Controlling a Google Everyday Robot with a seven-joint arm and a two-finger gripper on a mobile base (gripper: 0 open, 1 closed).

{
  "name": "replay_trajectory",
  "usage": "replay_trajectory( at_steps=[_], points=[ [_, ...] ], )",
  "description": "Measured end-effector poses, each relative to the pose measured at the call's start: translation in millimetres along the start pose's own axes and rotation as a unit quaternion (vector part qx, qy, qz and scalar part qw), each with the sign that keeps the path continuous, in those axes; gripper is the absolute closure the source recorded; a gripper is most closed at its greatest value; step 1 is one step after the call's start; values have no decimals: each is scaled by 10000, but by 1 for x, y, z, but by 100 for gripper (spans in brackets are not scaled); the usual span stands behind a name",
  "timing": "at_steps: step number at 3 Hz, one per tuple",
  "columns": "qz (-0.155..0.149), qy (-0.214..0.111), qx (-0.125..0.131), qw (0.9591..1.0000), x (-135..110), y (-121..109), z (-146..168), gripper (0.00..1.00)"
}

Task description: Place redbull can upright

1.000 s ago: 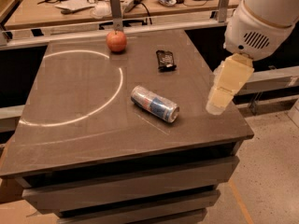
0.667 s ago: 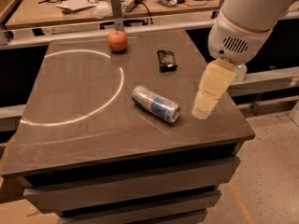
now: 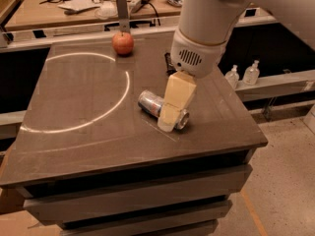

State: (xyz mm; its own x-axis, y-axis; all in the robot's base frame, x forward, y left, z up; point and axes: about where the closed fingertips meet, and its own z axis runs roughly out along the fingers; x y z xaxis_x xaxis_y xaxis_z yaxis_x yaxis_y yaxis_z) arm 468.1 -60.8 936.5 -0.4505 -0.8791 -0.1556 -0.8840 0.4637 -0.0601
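The redbull can [image 3: 150, 103] lies on its side on the brown table [image 3: 74, 132], right of centre, with its silver top facing the front right. My gripper [image 3: 166, 124] hangs from the big white arm [image 3: 202, 38] and points down right in front of the can's middle, covering that part of it. I cannot tell whether it touches the can.
A red apple [image 3: 123, 43] sits at the table's back. A small black packet [image 3: 169, 63] shows partly behind the arm. A white arc [image 3: 118, 102] is drawn on the tabletop. Two small bottles [image 3: 242, 74] stand on a shelf to the right. A cluttered desk lies behind.
The arm has swung left from beyond the table's right edge, and the gripper now sits over the can. The can has not moved.
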Motion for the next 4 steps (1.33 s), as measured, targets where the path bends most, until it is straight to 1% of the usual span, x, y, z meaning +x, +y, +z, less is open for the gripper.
replay_trajectory(
  at_steps=[1,2,3,4],
  points=[
    [177,93,197,9996,-35,6,30,0],
    [322,234,149,9991,-51,5,56,0],
    [545,291,42,9981,-67,-1,78,0],
    [709,269,29,9971,-82,-14,91,0]
  ],
)
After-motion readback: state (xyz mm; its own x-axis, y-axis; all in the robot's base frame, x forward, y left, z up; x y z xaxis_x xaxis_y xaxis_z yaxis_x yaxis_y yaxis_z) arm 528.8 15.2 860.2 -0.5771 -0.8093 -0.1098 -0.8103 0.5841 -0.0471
